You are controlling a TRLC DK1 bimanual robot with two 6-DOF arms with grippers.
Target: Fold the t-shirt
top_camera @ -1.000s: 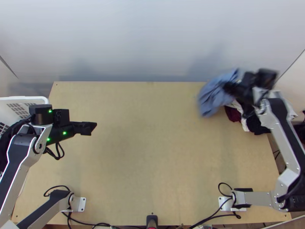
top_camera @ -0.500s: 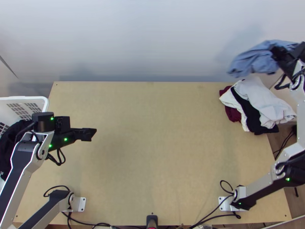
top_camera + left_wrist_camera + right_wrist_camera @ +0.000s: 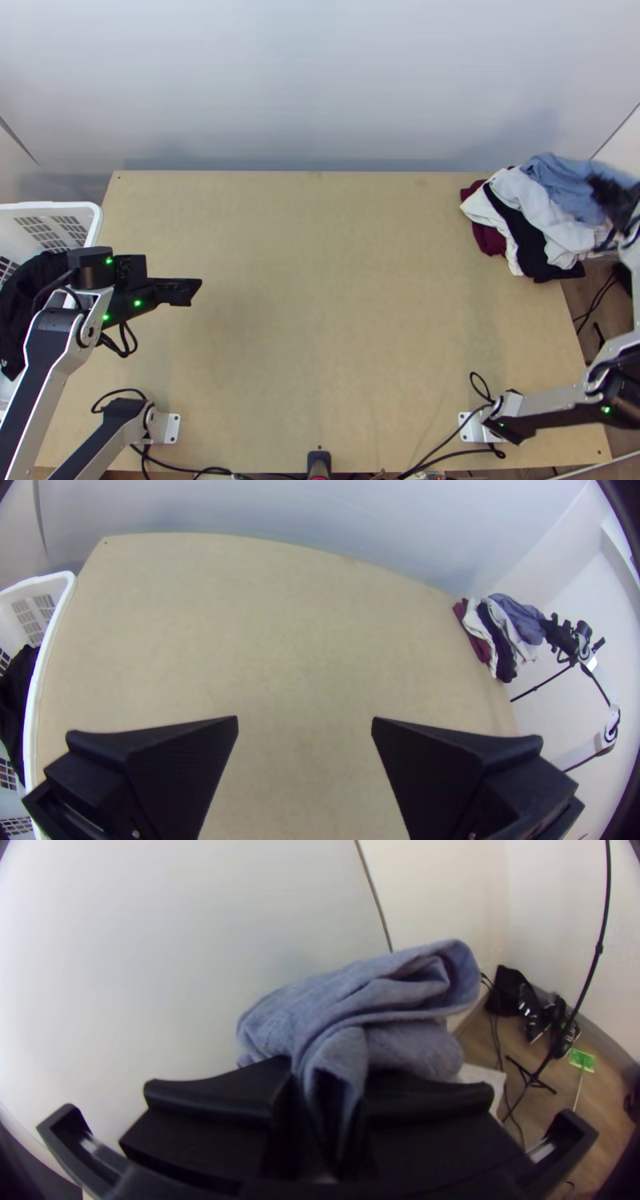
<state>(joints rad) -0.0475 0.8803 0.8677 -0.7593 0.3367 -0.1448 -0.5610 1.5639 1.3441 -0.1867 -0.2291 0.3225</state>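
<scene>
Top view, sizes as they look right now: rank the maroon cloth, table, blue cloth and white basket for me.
Largest to smallest:
Table
White basket, cut off by the edge
Blue cloth
Maroon cloth, partly covered

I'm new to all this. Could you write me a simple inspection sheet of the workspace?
Surface: light wooden table; no spills or damage seen.
Job's things: blue cloth, probably the t-shirt, bunched with loose folds, over the pile at the table's far right corner.
Clutter: that pile holds white, black and maroon cloth, partly past the edge; a white basket at the left holds black cloth.
Left gripper: fingers apart, over the table.
Right gripper: shut on the blue cloth.
Cables: black loops by both arm bases.
Surroundings: pale wall behind; shoes and a black stand on the right.
</scene>
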